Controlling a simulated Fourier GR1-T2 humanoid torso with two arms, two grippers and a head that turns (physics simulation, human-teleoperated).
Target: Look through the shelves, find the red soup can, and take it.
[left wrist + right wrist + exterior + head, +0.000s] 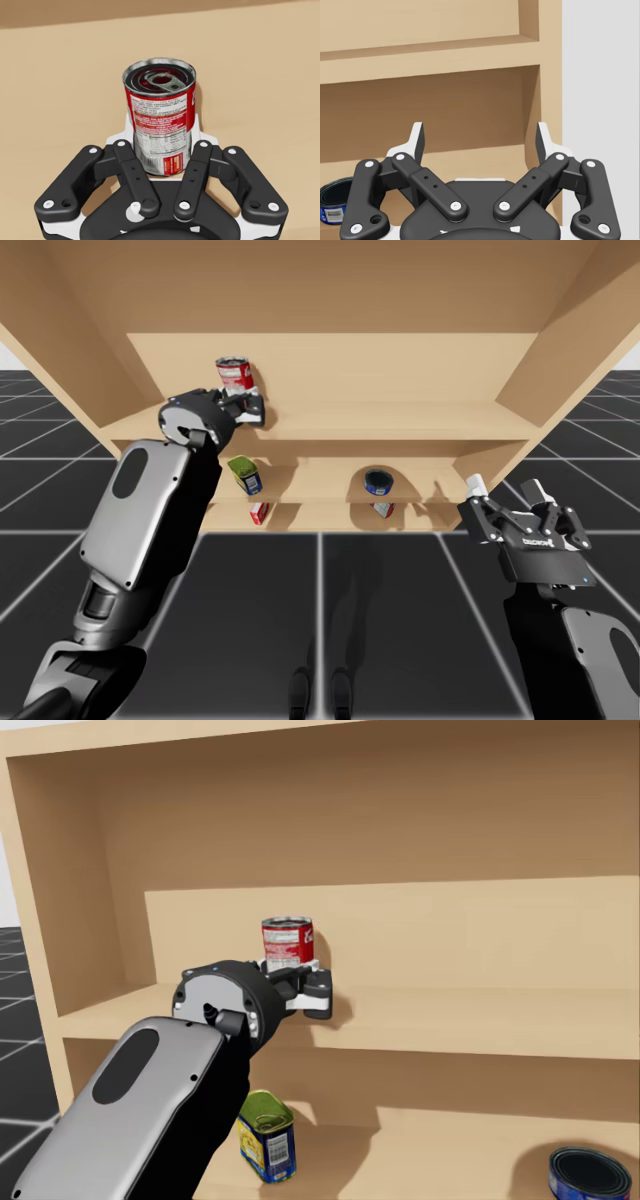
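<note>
Upper shelf (480, 1020) | left claw (162, 129) grips red soup can (160, 100) | base hidden

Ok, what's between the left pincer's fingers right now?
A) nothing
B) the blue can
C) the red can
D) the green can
C: the red can stands upright on the upper shelf between the left pincer's fingers, which touch it from both sides.

Uneven light is washing the shelf (400, 420), leaving no glare. Near the high view's centre the red can (233, 372) and the blue can (378, 480) are throwing faint shadows, and the shelf's walls are splaying toward the upper corners.
</note>
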